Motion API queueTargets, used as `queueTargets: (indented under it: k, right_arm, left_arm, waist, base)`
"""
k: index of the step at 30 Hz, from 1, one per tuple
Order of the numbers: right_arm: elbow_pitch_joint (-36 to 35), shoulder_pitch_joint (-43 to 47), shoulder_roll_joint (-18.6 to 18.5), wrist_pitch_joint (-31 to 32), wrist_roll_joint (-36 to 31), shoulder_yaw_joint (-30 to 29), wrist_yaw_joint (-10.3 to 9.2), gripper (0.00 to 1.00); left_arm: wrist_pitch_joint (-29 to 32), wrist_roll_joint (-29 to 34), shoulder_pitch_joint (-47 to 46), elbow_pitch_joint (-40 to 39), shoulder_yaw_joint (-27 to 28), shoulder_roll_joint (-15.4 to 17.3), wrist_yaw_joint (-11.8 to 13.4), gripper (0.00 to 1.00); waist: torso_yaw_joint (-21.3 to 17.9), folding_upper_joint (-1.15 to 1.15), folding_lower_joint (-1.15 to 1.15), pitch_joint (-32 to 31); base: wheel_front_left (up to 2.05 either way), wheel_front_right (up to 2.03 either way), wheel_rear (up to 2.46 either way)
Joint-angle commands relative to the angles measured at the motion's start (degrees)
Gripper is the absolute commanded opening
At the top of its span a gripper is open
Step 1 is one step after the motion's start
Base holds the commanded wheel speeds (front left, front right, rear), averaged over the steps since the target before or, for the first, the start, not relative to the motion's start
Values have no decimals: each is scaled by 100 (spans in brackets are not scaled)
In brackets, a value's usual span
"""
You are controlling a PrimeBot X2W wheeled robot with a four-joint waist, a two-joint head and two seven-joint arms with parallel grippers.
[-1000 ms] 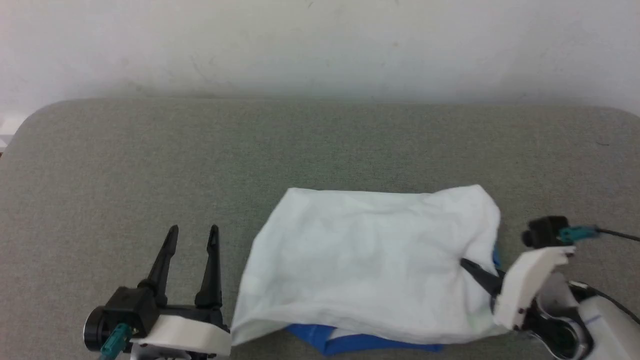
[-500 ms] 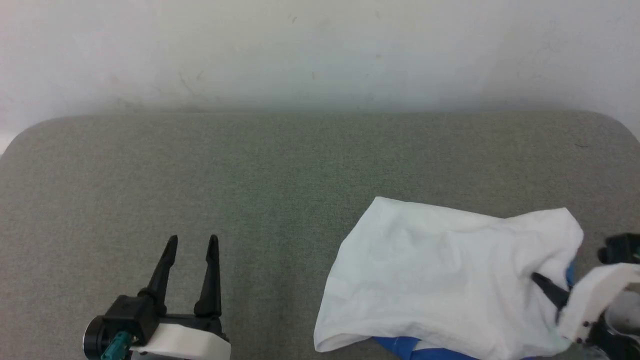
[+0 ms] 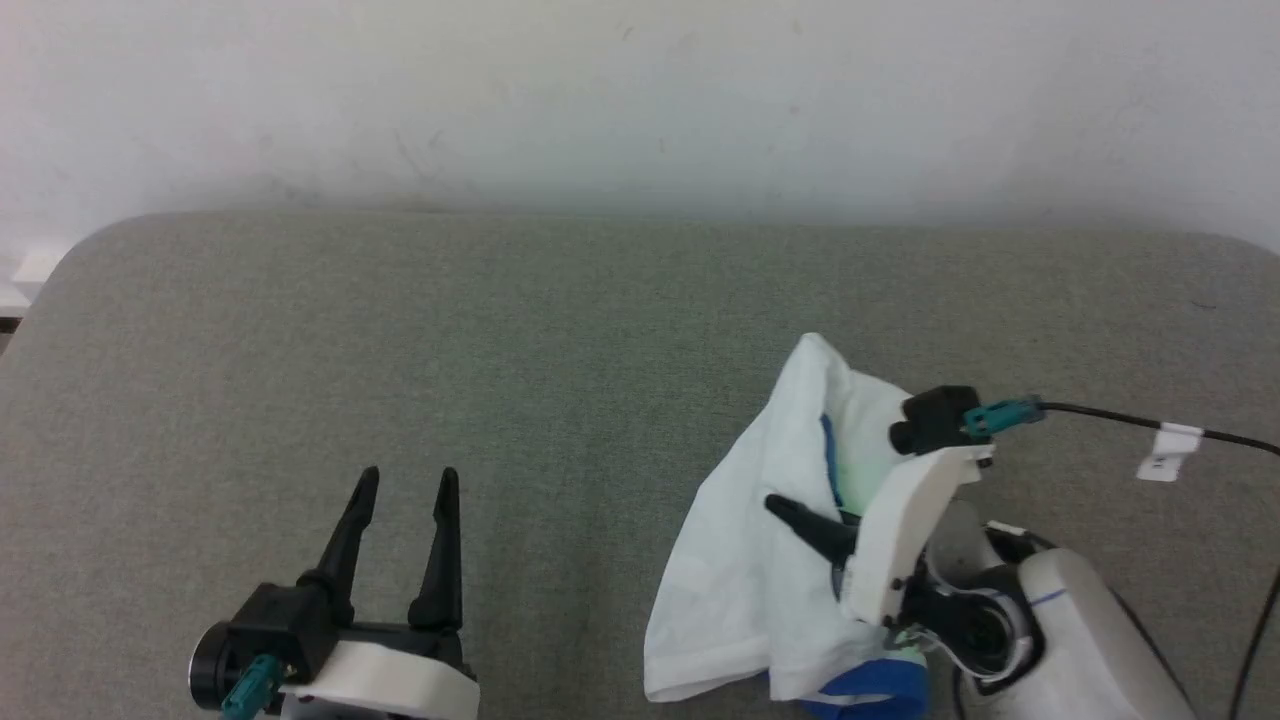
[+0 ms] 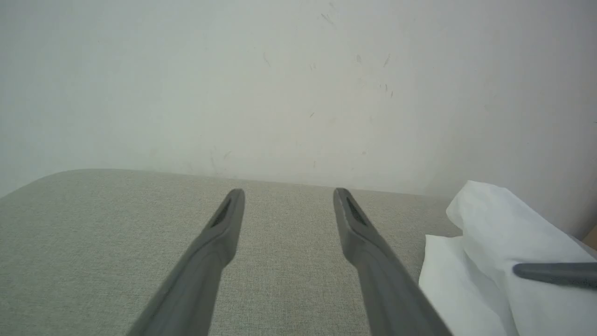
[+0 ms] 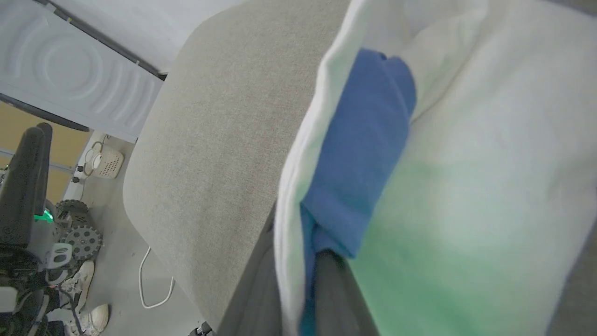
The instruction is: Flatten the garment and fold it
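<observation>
The garment [image 3: 740,570] is a white T-shirt with a blue sleeve [image 5: 359,158] tucked in its folds. It stands bunched and partly lifted at the right of the grey table [image 3: 500,330], and a blue part [image 3: 870,690] shows at its near edge. My right gripper [image 3: 775,505] is shut on a fold of the garment and holds it up, with the cloth draped over its fingers [image 5: 326,289]. Well to the left of the cloth and apart from it, my left gripper [image 3: 408,478] hovers open with nothing in it. The left wrist view shows the garment [image 4: 485,252] to the right of that gripper [image 4: 288,193].
A pale wall [image 3: 640,90] runs along the table's far edge. A black cable with a white tag [image 3: 1160,462] trails from my right wrist. Beyond the table's rounded corner, the floor holds gear wheels [image 5: 79,238], a white cord [image 5: 149,284] and a shoe [image 5: 95,319].
My right gripper has lifted the garment's right edge and carried it up and to the left, so the flat white cloth is now bunched and narrow. The left gripper keeps its pose; the camera shifted.
</observation>
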Motion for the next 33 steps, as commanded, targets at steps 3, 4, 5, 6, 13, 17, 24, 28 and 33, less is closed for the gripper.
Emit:
queueTargets:
  k: [3,4,5,6,13,17,24,28,33]
  right_arm:
    - [498,-274,165,-313,-12,300,-2,56]
    - [624,-323,187,-388,2,402,-2,100]
    - [723,-381,200,-504,-5,503,-2,100]
    - [800,-439,209,-643,-17,599,-2,100]
    - [772,-778,181,-1297,-219,1258,-2,100]
    - [232,-939,-159,-1731,-599,1743,-2,100]
    - [-695,-521,-748,-3202,-2255,1194,-2,100]
    - [-1147,183,-728,-3635,-2903,244,-2,100]
    - [-1698,1051,-593,-3776,-3344,-1046,-2,100]
  left_arm:
    - [-27,84,-176,36,-48,-54,-53,100]
    - [-27,84,-196,44,-52,-62,-61,100]
    - [-27,85,-217,55,-51,-69,-67,100]
    - [-27,85,-234,66,-45,-76,-72,100]
    - [-27,110,-255,87,4,-112,-89,100]
    - [-27,157,-225,91,76,-110,-92,100]
    - [-27,214,-226,57,169,-125,-66,100]
    - [-27,203,-144,29,272,-143,-21,100]
    - [-27,194,-49,19,386,-163,69,100]
  waist:
    - [152,0,0,94]
    - [174,0,0,112]
    - [195,0,0,133]
    - [208,0,0,150]
    - [196,0,0,216]
    - [87,0,0,208]
    - [-113,0,0,156]
    - [-238,0,0,114]
    - [-356,0,0,93]
  base:
    - [0,0,0]
    - [0,0,0]
    - [0,0,0]
    - [0,0,0]
    - [0,0,0]
    - [0,0,0]
    - [0,0,0]
    - [0,0,0]
    - [0,0,0]
